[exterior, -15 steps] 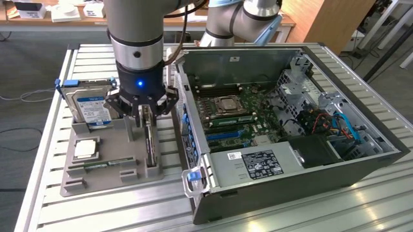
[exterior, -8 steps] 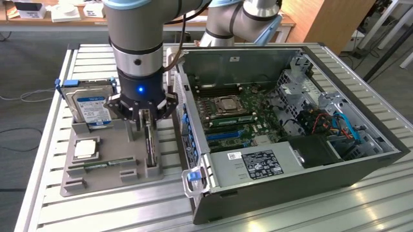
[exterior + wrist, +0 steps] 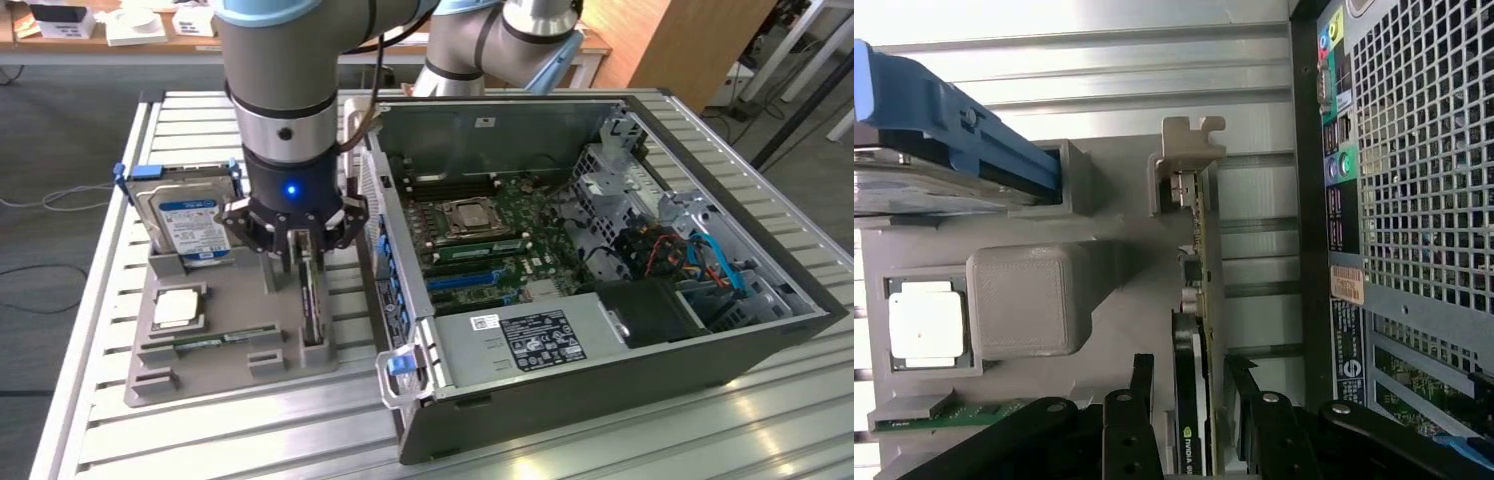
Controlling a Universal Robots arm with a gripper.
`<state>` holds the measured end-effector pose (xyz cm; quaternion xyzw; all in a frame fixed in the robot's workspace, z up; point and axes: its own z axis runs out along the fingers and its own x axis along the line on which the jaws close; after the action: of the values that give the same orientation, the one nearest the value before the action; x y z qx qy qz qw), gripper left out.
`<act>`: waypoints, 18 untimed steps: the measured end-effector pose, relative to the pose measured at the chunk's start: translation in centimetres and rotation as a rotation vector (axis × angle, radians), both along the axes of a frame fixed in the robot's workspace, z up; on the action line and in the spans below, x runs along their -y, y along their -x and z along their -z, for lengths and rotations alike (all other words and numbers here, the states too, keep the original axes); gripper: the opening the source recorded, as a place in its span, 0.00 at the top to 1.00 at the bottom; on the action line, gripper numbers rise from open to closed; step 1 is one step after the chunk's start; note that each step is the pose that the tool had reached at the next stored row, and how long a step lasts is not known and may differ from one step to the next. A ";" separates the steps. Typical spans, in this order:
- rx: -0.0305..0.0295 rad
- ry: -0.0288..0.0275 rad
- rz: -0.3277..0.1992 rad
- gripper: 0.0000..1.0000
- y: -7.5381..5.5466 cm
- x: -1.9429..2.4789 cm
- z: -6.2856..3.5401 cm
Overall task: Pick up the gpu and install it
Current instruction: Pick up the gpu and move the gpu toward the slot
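Note:
The gpu [image 3: 311,300] stands on edge in a slot of the grey holder tray [image 3: 227,375], to the exterior view's left of the open computer case [image 3: 561,250]. It is a thin dark card with a black cooler. My gripper [image 3: 304,245] hangs straight above it with its jaws open. In the wrist view I see the gpu [image 3: 1194,420] edge-on, its green board running to the silver bracket end [image 3: 1199,215]. My gripper [image 3: 1191,365] straddles the card, one black finger [image 3: 1141,385] on each side with a small gap to it. Nothing is held.
The tray also holds an upright hard drive [image 3: 187,225] in a blue carrier, a processor [image 3: 178,308] and a green memory stick [image 3: 214,340]. The case's motherboard [image 3: 487,245] lies exposed, with drive cages and cables on the exterior view's right. The case's perforated rear panel [image 3: 1414,150] stands close beside the card.

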<state>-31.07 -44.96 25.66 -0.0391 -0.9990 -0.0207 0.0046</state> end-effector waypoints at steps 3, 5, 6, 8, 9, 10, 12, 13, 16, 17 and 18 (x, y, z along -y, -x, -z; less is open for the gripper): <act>0.0002 -0.0002 0.000 0.58 0.0 0.18 0.05; 0.0001 0.0000 0.000 0.58 0.0 0.20 0.32; 0.0000 -0.0001 0.000 0.58 0.0 0.21 0.50; 0.0002 -0.0001 0.000 0.58 0.0 0.21 0.88; 0.0002 -0.0001 0.000 0.58 0.0 0.22 1.06; 0.0001 0.0000 0.000 0.58 0.0 0.22 1.22; 0.0001 -0.0001 0.000 0.58 0.0 0.23 1.52; 0.0000 0.0000 0.000 0.58 0.0 0.23 1.67; 0.0000 0.0000 0.000 0.58 0.0 0.23 1.94; 0.0000 0.0001 0.000 0.58 0.0 0.23 1.94; -0.0001 0.0001 0.000 0.58 0.0 0.23 1.94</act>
<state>-31.06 -45.19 23.73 -0.0391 -0.9990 -0.0206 0.0047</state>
